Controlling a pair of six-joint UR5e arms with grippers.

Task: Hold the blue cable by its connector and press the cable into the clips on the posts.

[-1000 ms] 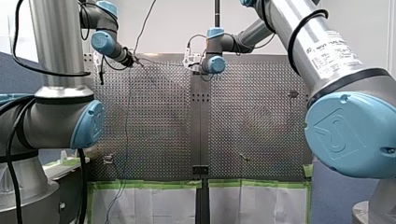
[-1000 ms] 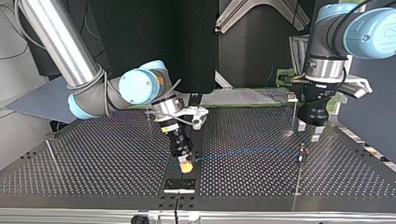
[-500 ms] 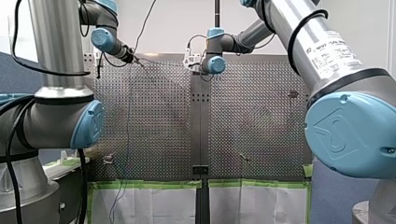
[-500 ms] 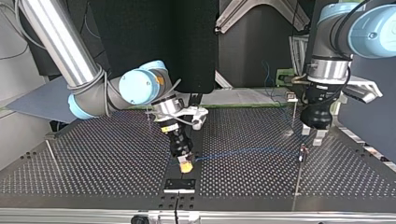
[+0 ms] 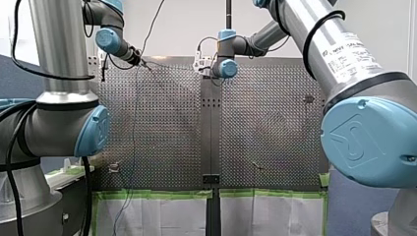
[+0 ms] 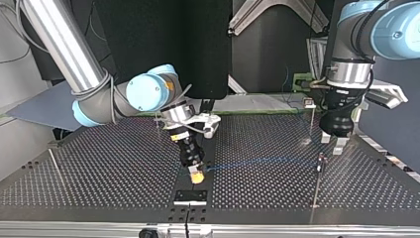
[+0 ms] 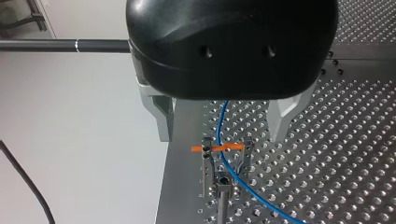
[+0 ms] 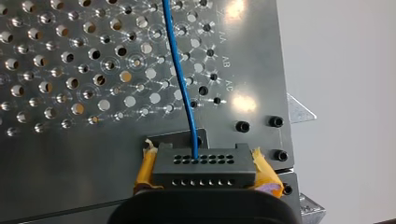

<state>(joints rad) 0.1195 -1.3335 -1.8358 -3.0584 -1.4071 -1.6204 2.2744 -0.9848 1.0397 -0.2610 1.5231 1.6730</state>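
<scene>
Left gripper (image 7: 222,136) has lifted up and away from the post's clip (image 7: 226,161). Its fingers are wide apart and empty. The blue cable (image 7: 221,121) runs through the clip below them, so that clip looks seated. Right gripper (image 6: 197,176) is unmoved, clamped on the connector (image 8: 204,164). The table (image 7: 355,154) edge lies under one left finger — free room is upward and inboard.

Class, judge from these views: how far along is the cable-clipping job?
Done: my right gripper grips the connector; the blue cable seems seated in the clip. In hand: my left gripper, open, hovers over that clip. Left: another post stands apart from the cable.
</scene>
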